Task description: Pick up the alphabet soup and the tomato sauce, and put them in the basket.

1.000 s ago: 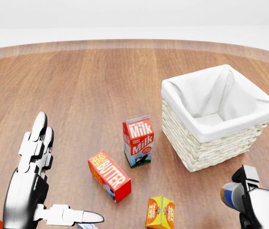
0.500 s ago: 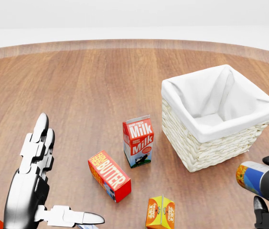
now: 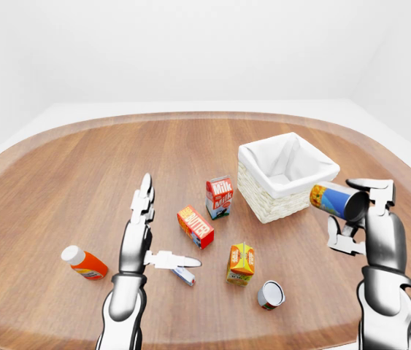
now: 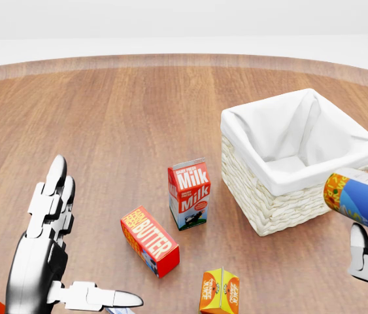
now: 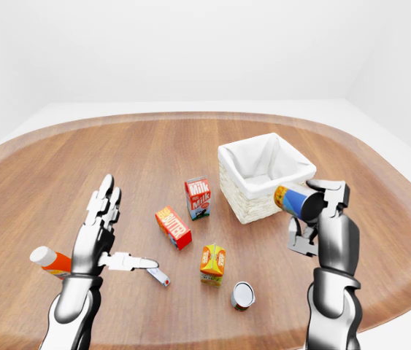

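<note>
- The right hand (image 3: 358,215) has gone up since a moment ago. In the head view the can (image 4: 357,199) it holds was low in the bottom right corner, and now it sits higher, just beside the basket's (image 4: 282,203) right wall.
- The picture itself has not shifted, so the arm moved and the robot's base did not.
- I think this means the first can is on its way to the basket. It is not over the opening yet, so it likely needs to go a bit more up and left in the head view.
- The right hand's fingers are closed round the can. The can lies tilted on its side, with a blue, orange and white label. I cannot read the words, so I cannot tell if it is the soup or the sauce.
- The left hand (image 4: 50,252) has stayed where it was, at the lower left. Its fingers are spread apart and it holds nothing.
- A second can (image 3: 271,294) lies on the desk (image 3: 66,182) near the bottom middle of the left-eye view, well apart from the basket.
- The milk carton (image 4: 189,193), the butter box (image 4: 149,241) and a small orange carton (image 4: 219,291) have not moved.
</note>
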{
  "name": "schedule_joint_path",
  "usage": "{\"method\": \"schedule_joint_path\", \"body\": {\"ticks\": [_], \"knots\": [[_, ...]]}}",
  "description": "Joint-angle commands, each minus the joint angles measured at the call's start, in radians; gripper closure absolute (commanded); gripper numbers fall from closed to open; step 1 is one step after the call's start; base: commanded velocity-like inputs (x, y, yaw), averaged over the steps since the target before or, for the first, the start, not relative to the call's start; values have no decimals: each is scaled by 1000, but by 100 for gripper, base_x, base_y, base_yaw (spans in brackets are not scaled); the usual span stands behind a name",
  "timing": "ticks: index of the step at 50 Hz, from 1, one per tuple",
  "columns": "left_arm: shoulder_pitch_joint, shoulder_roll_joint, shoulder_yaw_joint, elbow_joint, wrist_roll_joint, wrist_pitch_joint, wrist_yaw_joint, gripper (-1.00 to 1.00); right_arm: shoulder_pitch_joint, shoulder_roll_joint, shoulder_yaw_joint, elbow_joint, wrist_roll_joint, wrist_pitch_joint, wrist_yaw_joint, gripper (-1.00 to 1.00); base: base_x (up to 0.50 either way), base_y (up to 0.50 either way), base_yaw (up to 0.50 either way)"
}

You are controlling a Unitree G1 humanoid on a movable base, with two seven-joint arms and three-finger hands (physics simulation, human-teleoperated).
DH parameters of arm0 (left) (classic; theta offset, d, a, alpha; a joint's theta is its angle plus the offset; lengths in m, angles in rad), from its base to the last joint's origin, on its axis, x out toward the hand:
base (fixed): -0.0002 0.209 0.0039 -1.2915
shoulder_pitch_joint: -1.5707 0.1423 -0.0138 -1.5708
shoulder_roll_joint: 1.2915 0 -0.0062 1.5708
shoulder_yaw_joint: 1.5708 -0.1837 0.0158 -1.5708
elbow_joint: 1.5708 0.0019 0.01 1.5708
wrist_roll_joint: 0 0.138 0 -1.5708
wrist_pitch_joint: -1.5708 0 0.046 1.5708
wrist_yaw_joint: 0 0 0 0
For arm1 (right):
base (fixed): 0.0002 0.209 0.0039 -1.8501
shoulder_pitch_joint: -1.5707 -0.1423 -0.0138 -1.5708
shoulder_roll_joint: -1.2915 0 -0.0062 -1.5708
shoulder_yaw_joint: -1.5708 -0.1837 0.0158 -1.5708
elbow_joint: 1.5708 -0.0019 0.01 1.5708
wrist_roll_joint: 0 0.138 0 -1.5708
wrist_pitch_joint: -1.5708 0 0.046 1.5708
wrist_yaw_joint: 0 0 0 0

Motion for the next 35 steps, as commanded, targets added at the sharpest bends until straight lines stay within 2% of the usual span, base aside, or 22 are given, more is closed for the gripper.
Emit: {"method": "schedule_joint_path", "body": {"ticks": [1,12,13,20,30,35], "knots": [[-10,-1,6,7,-6,0,0,-100,-102,-33,13,-46,-12,0,1,100,0,0,0],[-15,-1,10,6,-12,0,-1,-100,-250,-126,85,-8,-81,0,-46,100,0,0,0],[-15,-1,10,6,-12,0,-1,-100,-272,-142,83,3,-133,0,-79,100,0,0,0],[-13,-1,8,11,-8,0,0,-100,-352,-184,122,25,-157,0,-66,100,0,0,0],[-8,0,1,11,-3,0,-1,-100,-480,-251,157,219,-238,0,-138,100,0,0,0],[-7,0,-2,5,-1,0,-1,-100,-540,-266,180,270,-249,0,-131,100,0,0,0]]}}
